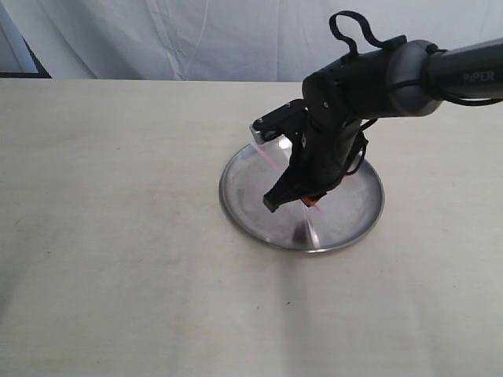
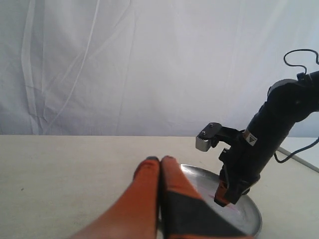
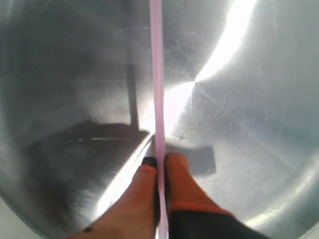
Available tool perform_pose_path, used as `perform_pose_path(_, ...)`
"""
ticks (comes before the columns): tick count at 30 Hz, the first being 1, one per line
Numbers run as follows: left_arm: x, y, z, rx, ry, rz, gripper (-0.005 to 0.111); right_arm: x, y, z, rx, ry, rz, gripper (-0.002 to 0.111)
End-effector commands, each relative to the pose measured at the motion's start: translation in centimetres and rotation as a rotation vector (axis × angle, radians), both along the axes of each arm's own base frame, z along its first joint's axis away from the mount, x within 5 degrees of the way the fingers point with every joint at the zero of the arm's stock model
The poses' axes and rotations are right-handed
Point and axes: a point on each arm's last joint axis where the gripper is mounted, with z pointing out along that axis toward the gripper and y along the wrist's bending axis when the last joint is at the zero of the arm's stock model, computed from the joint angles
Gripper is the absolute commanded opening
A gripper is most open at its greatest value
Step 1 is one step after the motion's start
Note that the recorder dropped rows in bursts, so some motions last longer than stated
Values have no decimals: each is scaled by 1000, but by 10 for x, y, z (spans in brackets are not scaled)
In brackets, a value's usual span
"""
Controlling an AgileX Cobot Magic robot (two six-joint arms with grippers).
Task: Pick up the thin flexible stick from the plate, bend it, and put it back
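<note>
- Between the closed orange fingers of your right pincer [image 3: 159, 162] runs the thin flexible stick [image 3: 157, 74], pink and straight, gripped tight.
- Its free length reaches out over the shiny plate [image 3: 249, 124]; you cannot tell whether it touches the metal.
- That right pincer hangs low over the plate's middle, and the plate sits on the pale desk [image 1: 118, 236].
- Your left pincer [image 2: 159, 160] has its fingers pressed together on nothing, and it is raised high above the desk, well away from the plate.
</note>
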Motion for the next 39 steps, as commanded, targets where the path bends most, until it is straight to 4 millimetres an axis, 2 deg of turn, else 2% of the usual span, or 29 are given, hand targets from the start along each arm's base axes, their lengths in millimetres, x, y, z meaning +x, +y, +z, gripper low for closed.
perform_pose_path(1,0,0,-1,3,0,-8,0,-8,-5,23,37,-34,-16,-1)
perform_pose_path(9,0,0,-1,3,0,-8,0,-43,-10,53,206,-93,-62,-1)
perform_pose_path(14,0,0,-1,3,0,-8,0,-82,1,69,293,-60,37,-1)
perform_pose_path(16,0,1,-1,-9,6,7,0,-99,10,74,321,-48,91,-1)
perform_pose_path(19,-5,-5,7,-231,48,-105,0,-125,31,81,426,-48,219,-1)
perform_pose_path(20,-8,-9,10,-256,35,-170,0,-132,41,85,474,-52,274,-1)
perform_pose_path(23,-14,-16,12,-233,3,-265,0,-149,65,96,639,-47,387,-1)
perform_pose_path(26,-11,-13,7,-157,9,-207,0,-169,86,105,784,-30,529,-1)
perform_pose_path(28,-9,-12,6,-192,45,-188,0,-174,93,108,829,-39,550,-1)
perform_pose_path(32,-10,-12,7,-287,107,-214,14,-176,99,113,847,-71,566,-1)
perform_pose_path(39,-9,-11,8,-460,201,-226,61,-176,101,119,857,-107,591,-1)
